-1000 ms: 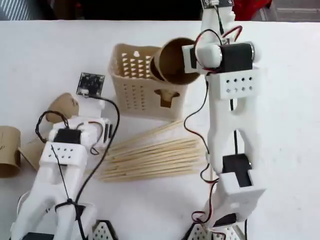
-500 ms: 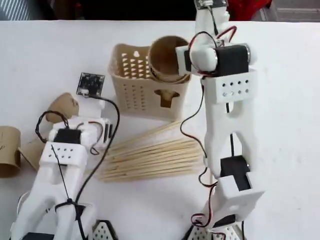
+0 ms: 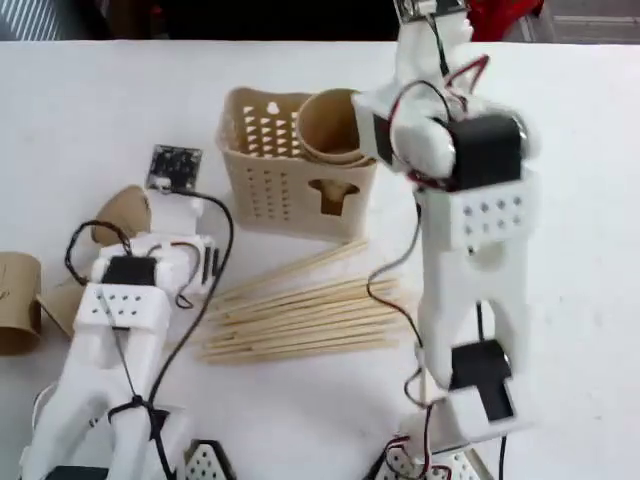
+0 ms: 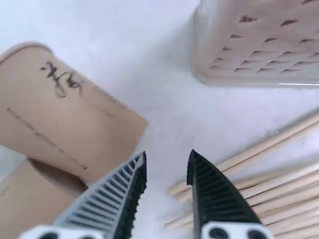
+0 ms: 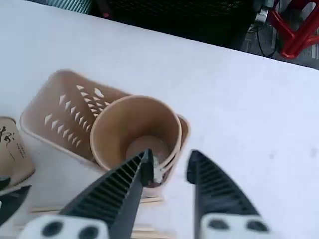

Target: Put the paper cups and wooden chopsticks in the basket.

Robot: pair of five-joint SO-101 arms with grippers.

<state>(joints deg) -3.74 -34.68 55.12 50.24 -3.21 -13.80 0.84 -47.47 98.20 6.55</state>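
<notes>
Inside the basket (image 3: 290,165) (image 5: 60,112), at the end nearest your right arm, nested paper cups stand mouth up. They lean a little against the basket's wall, and their rims rise above the basket's rim. Your right gripper (image 5: 167,167) hangs just above those cups with its jaws released and parted. Nothing is clamped between them, and the tip of one finger shows over the inner cup's open mouth.

On the white table (image 3: 120,100) in front of the basket, the wooden chopsticks (image 3: 300,315) (image 4: 259,169) lie in a loose, fanned bundle. They are close to the basket's front wall but outside it. Your left gripper (image 4: 167,169) (image 3: 212,262) sits low over the table at the end of that bundle farther from your right arm. Its jaws are also apart and hold nothing, with bare table showing between them. The nearest chopstick ends lie just beside one of its fingers.

On the other side of that gripper, away from the basket, another cup (image 3: 125,212) (image 4: 65,119) lies on its side with dark scribbled marks on its wall. It is near the gripper's other finger, and you cannot tell whether they touch. One more cup (image 3: 18,300) lies on its side farther from the basket. Both are well outside the basket.
</notes>
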